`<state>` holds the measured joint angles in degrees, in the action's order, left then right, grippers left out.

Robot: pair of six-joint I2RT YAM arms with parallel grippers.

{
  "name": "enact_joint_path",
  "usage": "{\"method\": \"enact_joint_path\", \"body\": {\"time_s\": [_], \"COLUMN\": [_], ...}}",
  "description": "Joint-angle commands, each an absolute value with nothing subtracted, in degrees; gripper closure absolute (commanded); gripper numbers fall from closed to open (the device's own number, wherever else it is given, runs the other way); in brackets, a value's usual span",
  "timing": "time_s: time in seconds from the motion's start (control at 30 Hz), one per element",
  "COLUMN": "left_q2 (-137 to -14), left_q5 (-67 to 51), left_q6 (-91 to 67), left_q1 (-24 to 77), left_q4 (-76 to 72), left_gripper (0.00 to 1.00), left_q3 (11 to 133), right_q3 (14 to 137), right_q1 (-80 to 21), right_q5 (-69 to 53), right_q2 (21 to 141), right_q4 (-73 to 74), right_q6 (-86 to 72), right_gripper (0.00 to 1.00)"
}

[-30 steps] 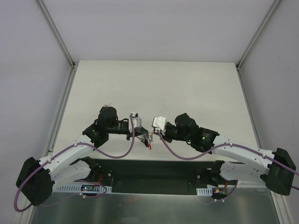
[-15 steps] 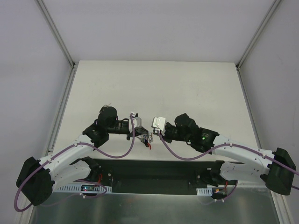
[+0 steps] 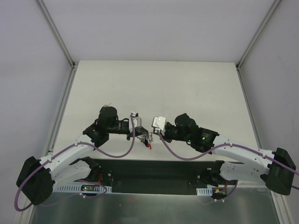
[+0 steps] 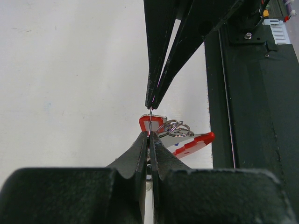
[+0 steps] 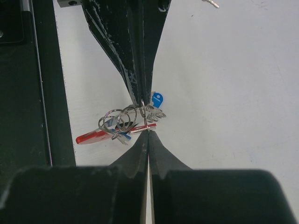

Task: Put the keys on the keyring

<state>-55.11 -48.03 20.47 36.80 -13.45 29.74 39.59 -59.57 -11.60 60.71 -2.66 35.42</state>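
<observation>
Both grippers meet tip to tip well above the table near its front edge. In the left wrist view my left gripper (image 4: pixel 149 135) is shut on a thin silver ring of the keyring (image 4: pixel 175 128), seen edge-on. The red tag key (image 4: pixel 150 122) hangs just behind the tips, and the red clip (image 4: pixel 196 142) lies to the right. In the right wrist view my right gripper (image 5: pixel 148 132) is shut on a thin silver ring. The blue key (image 5: pixel 158 99), a silver key blade (image 5: pixel 155 114), the rings (image 5: pixel 117 120) and the clip (image 5: pixel 93 136) hang beside it. The black key is not visible.
The black base rail (image 3: pixel 154 172) runs along the table's front edge, right beside the bundle (image 3: pixel 149 142). A small silver object (image 5: pixel 211 3) lies loose on the white table beyond the left gripper. The table's raised side rails (image 3: pixel 63 107) stand at left and right.
</observation>
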Motion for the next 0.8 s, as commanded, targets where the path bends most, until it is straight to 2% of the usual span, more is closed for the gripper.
{"method": "enact_joint_path", "body": {"time_s": [0.0, 0.77], "left_q2": [-54.93, -55.28], "left_q5": [-50.98, -52.21], "left_q6": [20.66, 19.51], "left_q1": [37.44, 37.53], "left_q4": [-16.61, -18.63], "left_gripper": [1.00, 1.00], "left_q3": [32.26, 31.73], "right_q3": [41.84, 42.36], "right_q1": [-60.12, -60.64], "right_q5": [-11.69, -12.13], "right_q2": [60.65, 61.61], "right_q4": [-5.36, -5.89], "right_q6": [35.07, 34.54], "right_gripper": [0.99, 0.99]}}
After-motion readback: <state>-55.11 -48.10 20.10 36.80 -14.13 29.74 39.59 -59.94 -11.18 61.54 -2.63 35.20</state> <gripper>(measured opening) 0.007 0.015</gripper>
